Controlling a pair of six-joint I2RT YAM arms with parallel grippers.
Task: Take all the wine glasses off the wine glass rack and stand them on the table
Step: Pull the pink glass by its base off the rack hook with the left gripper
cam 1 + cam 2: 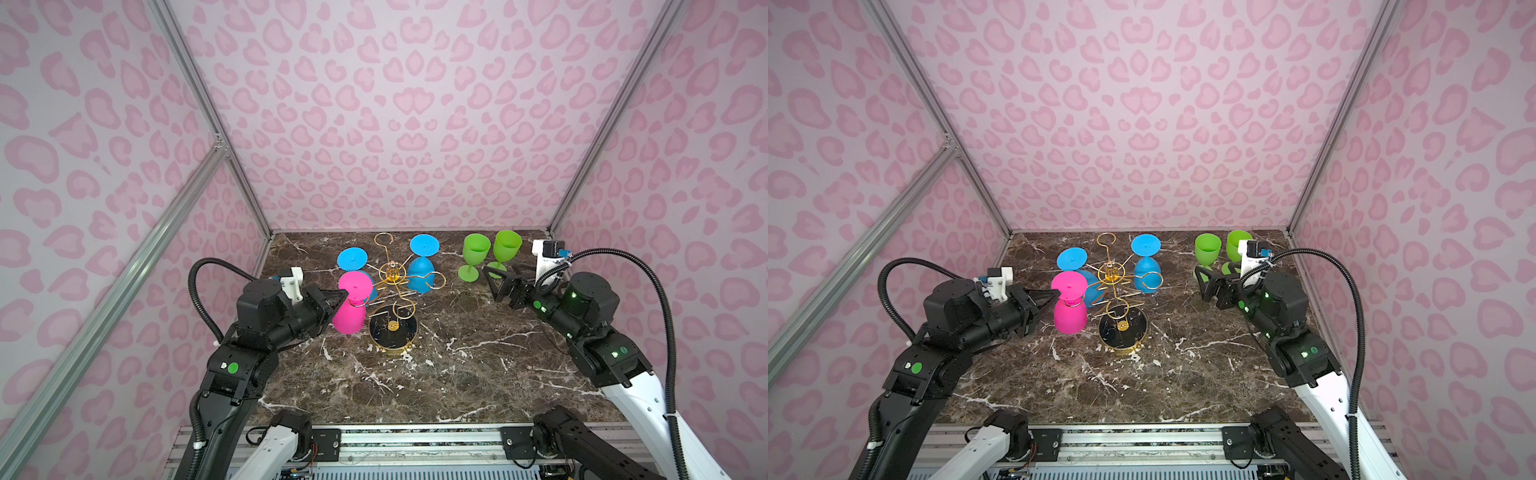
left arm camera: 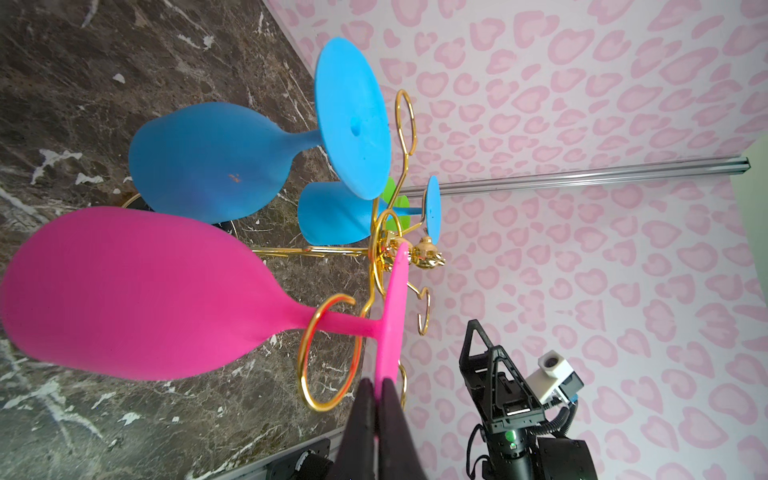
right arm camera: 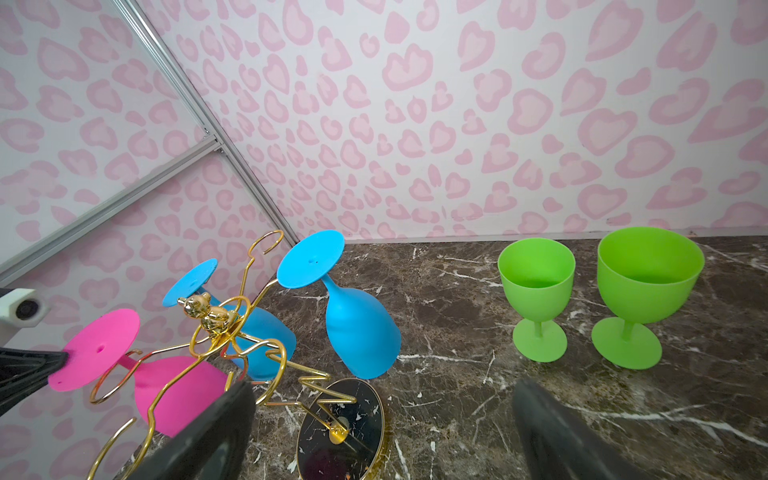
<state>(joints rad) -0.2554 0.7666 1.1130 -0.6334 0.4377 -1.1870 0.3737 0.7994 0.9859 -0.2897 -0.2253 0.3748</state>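
The wine glass we care about is the pink one, matte and smooth, with a long teardrop bowl, a thin stem and a flat round foot. It hangs upside down on the front left arm of the wine glass rack, its stem threaded through a gold wire ring. Its long axis runs nearly upright, foot on top and mouth toward the marble table, tilted slightly.

The left gripper has its black fingers pressed together on the thin edge of that foot, on the side away from the rack's post. The right gripper hangs with its jaws spread wide and nothing between them, well apart from the rack and near two upright green goblets.

The rack is thin shiny wire on a glossy round black base with a gold rim. Two blue glasses hang from other arms; one bowl sits just behind the pink one. We see open veined marble in front of the rack, while the patterned wall is close behind the left arm.
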